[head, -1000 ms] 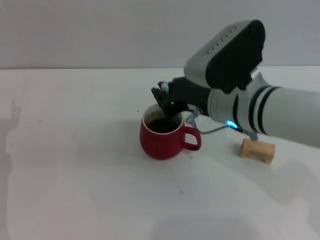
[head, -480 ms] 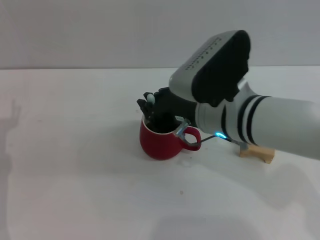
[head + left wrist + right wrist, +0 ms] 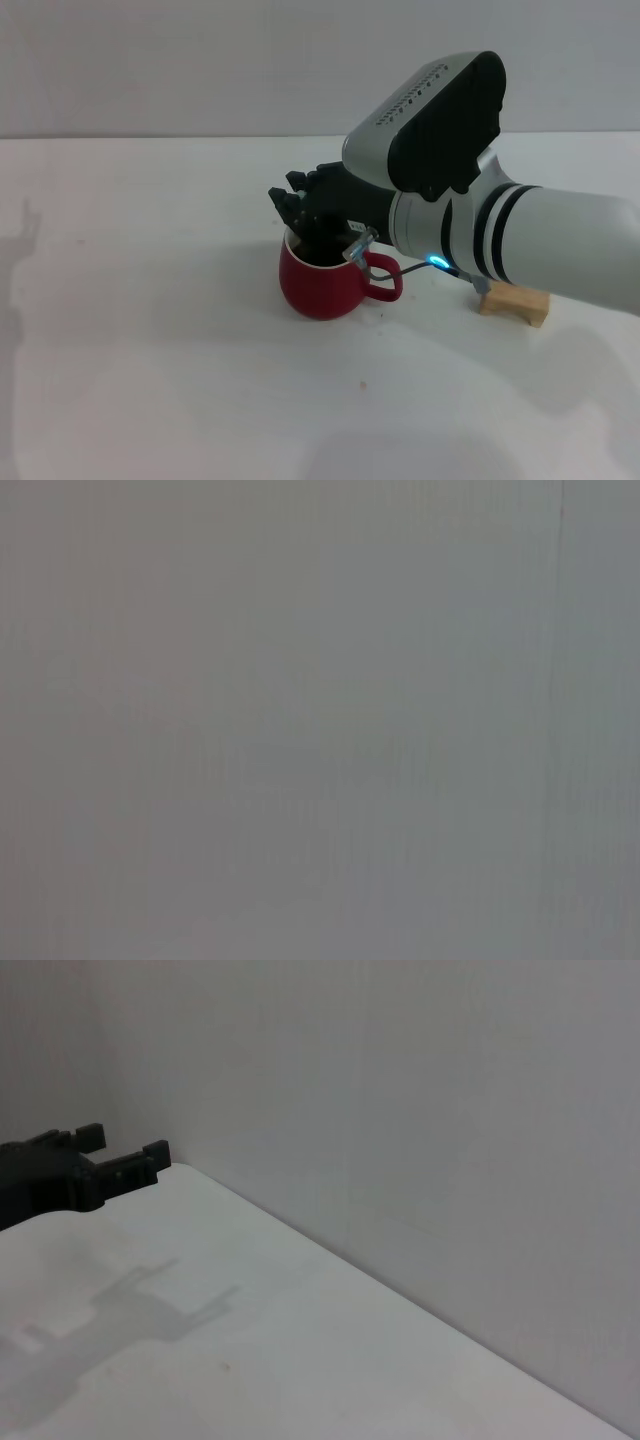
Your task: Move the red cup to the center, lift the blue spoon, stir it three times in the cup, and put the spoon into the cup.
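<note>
Over the red cup (image 3: 320,285) standing mid-desk (image 3: 150,380), the right gripper (image 3: 310,215) hangs low, likely to stir, its fingers' state hidden; the blue spoon cannot be made out.

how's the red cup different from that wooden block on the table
The red cup is rounded, dark red and hollow, with a loop handle; the wooden block is flat-sided, pale orange-brown and solid-looking. The cup stands under the right claw, which hangs over its mouth, while the block lies beside the right arm with nothing touching it. The cup looks bigger. Both rest on the white table.
</note>
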`<state>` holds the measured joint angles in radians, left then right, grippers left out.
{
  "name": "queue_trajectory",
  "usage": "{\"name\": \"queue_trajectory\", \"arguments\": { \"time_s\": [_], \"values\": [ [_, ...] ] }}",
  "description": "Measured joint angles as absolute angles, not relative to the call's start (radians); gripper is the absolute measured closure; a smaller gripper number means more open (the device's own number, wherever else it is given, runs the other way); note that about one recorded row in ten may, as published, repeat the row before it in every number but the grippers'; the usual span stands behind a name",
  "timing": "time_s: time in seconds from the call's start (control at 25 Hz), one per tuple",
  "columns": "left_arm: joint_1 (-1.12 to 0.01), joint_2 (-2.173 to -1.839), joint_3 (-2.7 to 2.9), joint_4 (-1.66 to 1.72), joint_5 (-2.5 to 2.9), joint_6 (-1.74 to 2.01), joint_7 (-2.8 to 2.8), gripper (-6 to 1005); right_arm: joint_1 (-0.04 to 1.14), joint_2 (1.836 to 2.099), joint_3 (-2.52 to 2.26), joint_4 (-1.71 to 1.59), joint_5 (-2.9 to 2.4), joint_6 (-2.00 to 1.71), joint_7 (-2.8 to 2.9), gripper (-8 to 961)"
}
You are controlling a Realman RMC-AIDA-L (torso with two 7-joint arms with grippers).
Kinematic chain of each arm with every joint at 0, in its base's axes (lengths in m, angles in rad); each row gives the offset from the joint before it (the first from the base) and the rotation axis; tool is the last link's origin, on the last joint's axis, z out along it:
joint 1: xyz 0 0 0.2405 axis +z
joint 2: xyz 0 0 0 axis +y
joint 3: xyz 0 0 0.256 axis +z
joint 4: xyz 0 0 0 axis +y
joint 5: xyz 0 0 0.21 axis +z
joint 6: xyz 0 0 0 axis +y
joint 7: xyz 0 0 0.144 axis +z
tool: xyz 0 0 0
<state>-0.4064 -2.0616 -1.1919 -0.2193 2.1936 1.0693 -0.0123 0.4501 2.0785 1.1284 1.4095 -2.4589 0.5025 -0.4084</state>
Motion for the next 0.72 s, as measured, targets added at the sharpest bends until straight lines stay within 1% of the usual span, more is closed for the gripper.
{"name": "queue_trajectory", "arguments": {
  "time_s": [0.04, 0.24, 0.52, 0.64, 0.68, 0.72],
  "values": [
    [-0.406, -2.062, -1.192, -0.219, 2.194, 1.069, -0.012, 138, 0.450, 2.078, 1.128, 1.409, -2.459, 0.503, -0.408, 801],
    [-0.406, -2.062, -1.192, -0.219, 2.194, 1.069, -0.012, 138, 0.451, 2.079, 1.127, 1.409, -2.459, 0.497, -0.410, 655],
    [-0.406, -2.062, -1.192, -0.219, 2.194, 1.069, -0.012, 138, 0.433, 2.076, 1.102, 1.415, -2.507, 0.355, -0.418, 656],
    [-0.407, -2.062, -1.191, -0.219, 2.193, 1.069, -0.012, 138, 0.377, 2.078, 1.090, 1.411, -2.563, 0.192, -0.419, 656],
    [-0.407, -2.063, -1.189, -0.220, 2.194, 1.069, -0.012, 138, 0.323, 2.080, 1.086, 1.382, -2.584, 0.017, -0.419, 656],
    [-0.407, -2.063, -1.189, -0.220, 2.194, 1.069, -0.012, 138, 0.323, 2.080, 1.086, 1.382, -2.584, 0.017, -0.419, 656]
  ]
}}
